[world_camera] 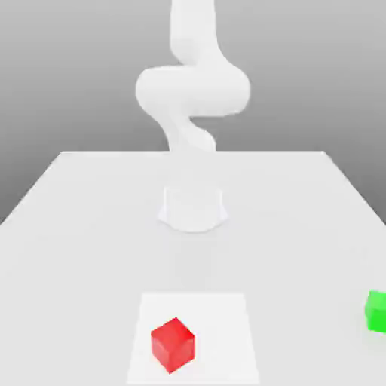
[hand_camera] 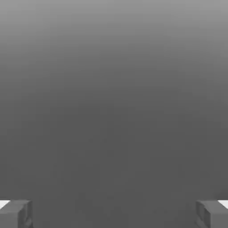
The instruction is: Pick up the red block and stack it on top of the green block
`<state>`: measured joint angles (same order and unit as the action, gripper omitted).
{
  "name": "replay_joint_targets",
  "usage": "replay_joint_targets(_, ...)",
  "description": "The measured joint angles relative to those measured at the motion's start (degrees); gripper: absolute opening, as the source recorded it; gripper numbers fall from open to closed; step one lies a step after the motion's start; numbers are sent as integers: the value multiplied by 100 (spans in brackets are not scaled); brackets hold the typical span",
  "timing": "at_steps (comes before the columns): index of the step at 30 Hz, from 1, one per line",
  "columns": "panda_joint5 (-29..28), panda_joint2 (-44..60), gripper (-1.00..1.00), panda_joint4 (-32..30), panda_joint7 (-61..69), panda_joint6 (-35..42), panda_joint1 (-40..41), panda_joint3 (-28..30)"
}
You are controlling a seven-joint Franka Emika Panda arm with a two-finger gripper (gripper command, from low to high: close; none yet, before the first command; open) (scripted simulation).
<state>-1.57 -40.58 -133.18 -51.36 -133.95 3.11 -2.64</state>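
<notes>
1. Red block [world_camera: 173, 345] sits on the white square [world_camera: 220, 332] on the desk [world_camera: 90, 249], near side, turned cornerwise!
2. Green block [world_camera: 376, 311] is over at the exterior view's right, well apart from the red one.
3. End effector [hand_camera: 114, 214]: fingers wide apart, nothing between them.

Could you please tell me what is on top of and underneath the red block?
Nothing rests on the red block. It sits on the white square; the patch directly beneath it is covered.
</notes>
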Motion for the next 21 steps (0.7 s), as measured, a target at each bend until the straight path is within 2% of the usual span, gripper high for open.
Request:
replay_joint_targets(8, -546, 1721, 0, -451, -1818, -691, 874, -700)
replay_joint_targets(14, -894, 2984, 0, -783, -3112, -1201, 1244, -913)
replay_joint_targets(18, -930, 3790, 0, -1010, -3836, -1558, 1358, -916)
replay_joint_targets(21, -751, 4357, 0, -1188, -4231, -1844, 1405, -920)
